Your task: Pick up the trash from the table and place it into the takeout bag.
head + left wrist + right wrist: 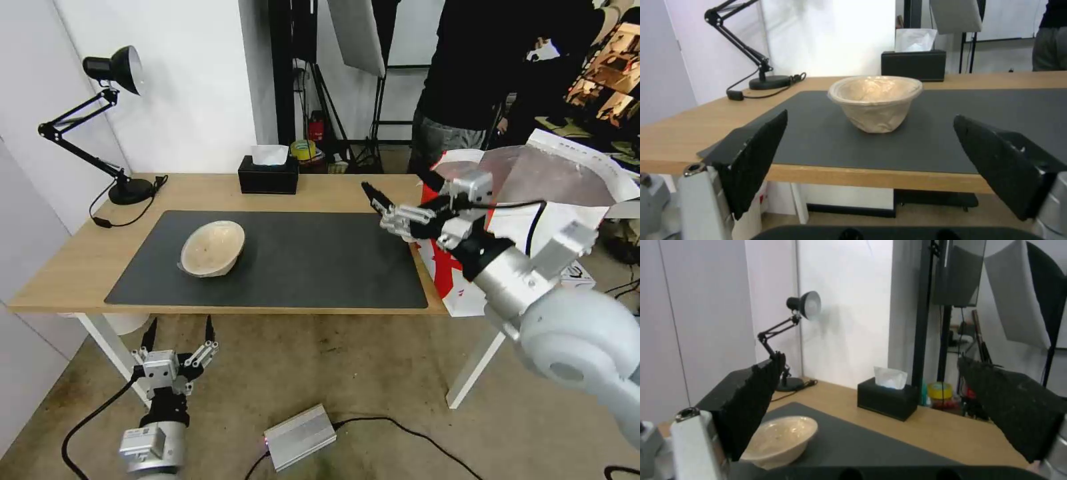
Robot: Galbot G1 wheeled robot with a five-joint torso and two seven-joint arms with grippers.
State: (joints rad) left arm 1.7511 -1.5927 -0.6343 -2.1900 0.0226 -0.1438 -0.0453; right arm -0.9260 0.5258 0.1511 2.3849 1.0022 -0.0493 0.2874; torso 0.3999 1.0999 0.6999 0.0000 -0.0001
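Right gripper (381, 205), its two black padded fingers spread apart and holding nothing, hangs above the far right part of the large dark grey rectangular mat (320, 263) on the long light-wood table (73, 257), with the red-and-white foil-lined takeout bag (533, 200) just behind and beside its arm, mouth open. From this gripper the one piece of trash visible on the table — the beige shallow bowl (212, 248) — lies well away toward the robot's left and lower, standing upright with its rim about level; the right wrist view shows it down past the left-hand finger (751, 396), not between the fingers. The left gripper (177, 350), also spread wide and empty, waits below the table's near edge, and its wrist view has the bowl (875, 100) centred between its fingers (760, 156) but beyond them. Judging by that, the step in hand is reaching for the bowl. To do it well, the working gripper should come level with the rim, pinch one wall rather than span the whole bowl, and close gently — the thin wall looks easily crushed. The black tissue box (269, 175) sits farther back and should be left alone.
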